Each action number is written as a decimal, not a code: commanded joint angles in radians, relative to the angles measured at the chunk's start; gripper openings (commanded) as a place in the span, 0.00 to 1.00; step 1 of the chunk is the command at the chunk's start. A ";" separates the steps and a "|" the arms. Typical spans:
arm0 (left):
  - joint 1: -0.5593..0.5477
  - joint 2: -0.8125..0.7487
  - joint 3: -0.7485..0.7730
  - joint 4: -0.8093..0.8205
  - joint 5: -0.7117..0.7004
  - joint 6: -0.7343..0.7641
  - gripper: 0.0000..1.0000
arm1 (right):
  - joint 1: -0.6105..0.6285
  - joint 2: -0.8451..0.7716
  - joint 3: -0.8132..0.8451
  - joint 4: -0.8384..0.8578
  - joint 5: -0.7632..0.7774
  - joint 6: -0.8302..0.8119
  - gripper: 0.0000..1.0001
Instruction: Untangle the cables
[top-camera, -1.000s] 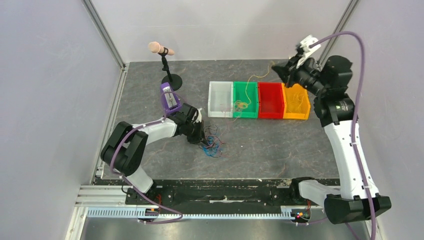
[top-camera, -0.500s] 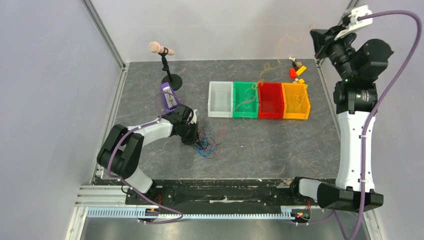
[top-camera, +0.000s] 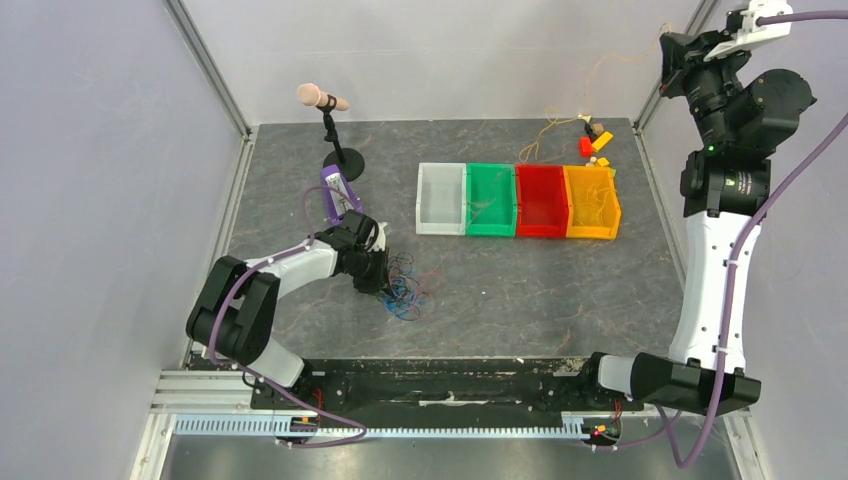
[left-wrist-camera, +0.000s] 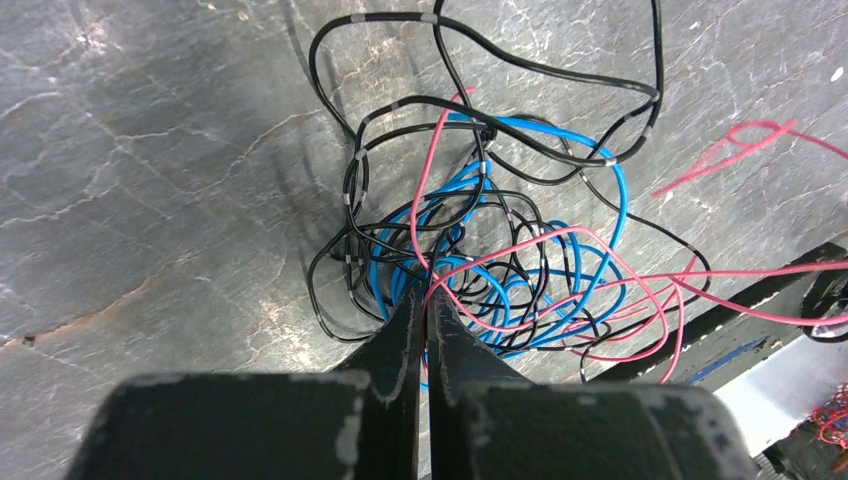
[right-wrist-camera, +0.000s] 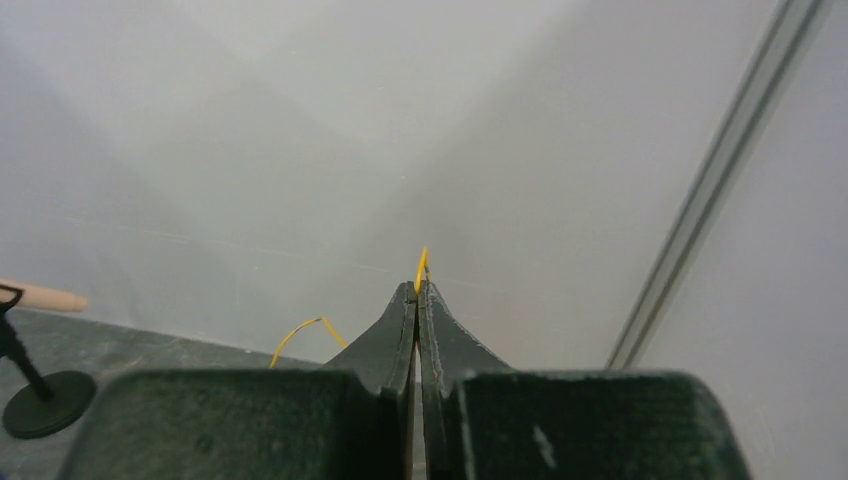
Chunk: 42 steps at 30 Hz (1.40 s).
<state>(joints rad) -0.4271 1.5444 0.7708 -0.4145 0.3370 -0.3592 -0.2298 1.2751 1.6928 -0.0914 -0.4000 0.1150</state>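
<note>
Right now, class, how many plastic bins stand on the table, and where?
4, side by side in one row: white bin at the left end, then green bin, red bin, and orange bin at the right end. None seems hidden.

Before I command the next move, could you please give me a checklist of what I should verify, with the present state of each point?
1. Left tool shut on the tangle: ok.
2. Which strand the left tool pinches: cannot tell; several colours cross at its tips.
3. Right tool shut on the yellow cable: ok; the cable's end shows past the tips.
4. Yellow cable apart from the tangle: ok; it runs from the raised right tool down behind the bins, far from the clump.
5. Yellow cable's lower end free of snags there: cannot tell, it is too thin to follow.
6. Tangle loosened: not ok; it is one dense clump.
</note>
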 joint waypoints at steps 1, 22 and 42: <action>0.020 -0.032 -0.023 -0.041 -0.050 0.083 0.02 | -0.056 0.021 0.025 0.097 0.110 -0.023 0.00; 0.072 -0.045 -0.024 -0.063 -0.098 0.101 0.02 | -0.278 0.155 0.171 0.167 0.232 -0.011 0.00; 0.091 -0.192 0.076 -0.103 -0.028 0.346 0.02 | -0.286 0.015 -0.204 0.138 -0.480 0.149 0.00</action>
<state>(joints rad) -0.3416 1.4399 0.7891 -0.5079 0.2668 -0.1837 -0.5850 1.4006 1.6451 0.0666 -0.5438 0.2062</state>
